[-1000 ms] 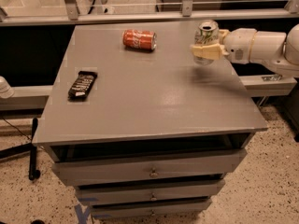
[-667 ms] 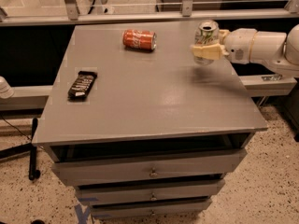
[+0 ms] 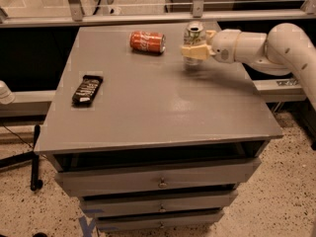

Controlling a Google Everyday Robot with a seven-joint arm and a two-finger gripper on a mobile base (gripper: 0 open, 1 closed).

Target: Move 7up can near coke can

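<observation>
Gripper (image 3: 193, 51) clamped round the 7up can (image 3: 194, 33), holding it upright by the far edge of the table (image 3: 163, 107), a little right of centre. The coke can (image 3: 147, 41) lies on its side just to the left along that same edge, with a small gap between them. By my read the cans are already near; what's left is setting down and letting go

Table (image 3: 163, 107): coke can (image 3: 147, 42), bar (image 3: 88, 89); claw (image 3: 194, 51) above

We get dim, warm light; pale sheen on the grey table top (image 3: 148, 112). Cream gripper (image 3: 194, 51) at 1 o'clock, clamped on silvery-white 7up can (image 3: 194, 32), casts faint shadow below.
</observation>
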